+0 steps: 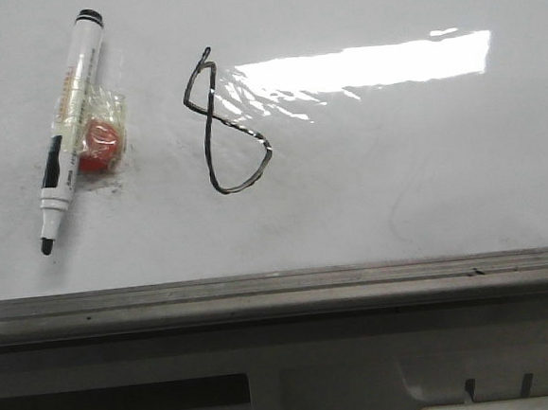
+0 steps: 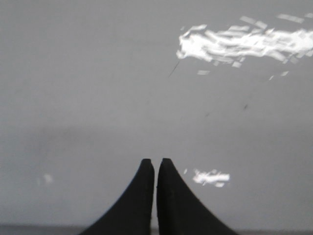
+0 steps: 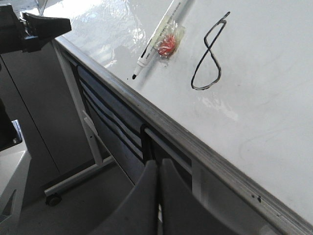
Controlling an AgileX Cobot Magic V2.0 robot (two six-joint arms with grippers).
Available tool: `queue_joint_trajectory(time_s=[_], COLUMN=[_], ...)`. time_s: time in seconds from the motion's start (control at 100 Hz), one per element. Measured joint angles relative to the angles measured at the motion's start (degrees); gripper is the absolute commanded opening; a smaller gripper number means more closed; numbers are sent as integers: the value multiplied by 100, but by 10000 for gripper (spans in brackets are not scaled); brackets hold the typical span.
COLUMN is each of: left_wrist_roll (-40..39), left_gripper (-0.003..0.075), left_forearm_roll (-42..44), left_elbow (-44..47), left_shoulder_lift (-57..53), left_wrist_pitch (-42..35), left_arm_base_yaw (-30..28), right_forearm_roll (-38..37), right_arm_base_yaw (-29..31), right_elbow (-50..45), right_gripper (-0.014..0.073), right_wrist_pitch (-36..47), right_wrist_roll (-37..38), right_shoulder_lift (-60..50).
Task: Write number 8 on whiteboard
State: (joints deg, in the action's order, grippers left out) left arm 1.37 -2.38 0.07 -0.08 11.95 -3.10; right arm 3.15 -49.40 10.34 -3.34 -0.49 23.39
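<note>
Both the left gripper [image 2: 155, 169] and right gripper [image 3: 159, 169] are closed on nothing. Beyond the whiteboard [image 1: 426, 202] rail, the number 8 [image 1: 222, 124] sits finished mid-board. The marker pen [image 1: 70, 126] beside it looks light, rigid and slippery; its barrel middle is probably the best hold.

Black tapered end effector fingers [image 2: 142, 196]
</note>
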Motion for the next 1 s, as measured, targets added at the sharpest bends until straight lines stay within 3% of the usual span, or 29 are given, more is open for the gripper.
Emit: queue_joint_trajectory(time_s=[0.12,0.36,1.0], left_wrist_roll=[-47,-1491,-1669], left_gripper=[-20,-20,-20], left_forearm_roll=[105,144,144], left_elbow=[0,0,0], left_shoulder_lift=[0,0,0], left_wrist_pitch=[675,760,772], left_arm_base_yaw=[-156,30,54], right_forearm_roll=[0,0,-4], right_arm_base_yaw=[0,0,0], right_elbow=[-9,-13,-13], right_gripper=[-63,-63,-63], right_wrist_pitch=[0,-9,-9], right_wrist_roll=[-12,-25,-25], right_shoulder_lift=[0,0,0])
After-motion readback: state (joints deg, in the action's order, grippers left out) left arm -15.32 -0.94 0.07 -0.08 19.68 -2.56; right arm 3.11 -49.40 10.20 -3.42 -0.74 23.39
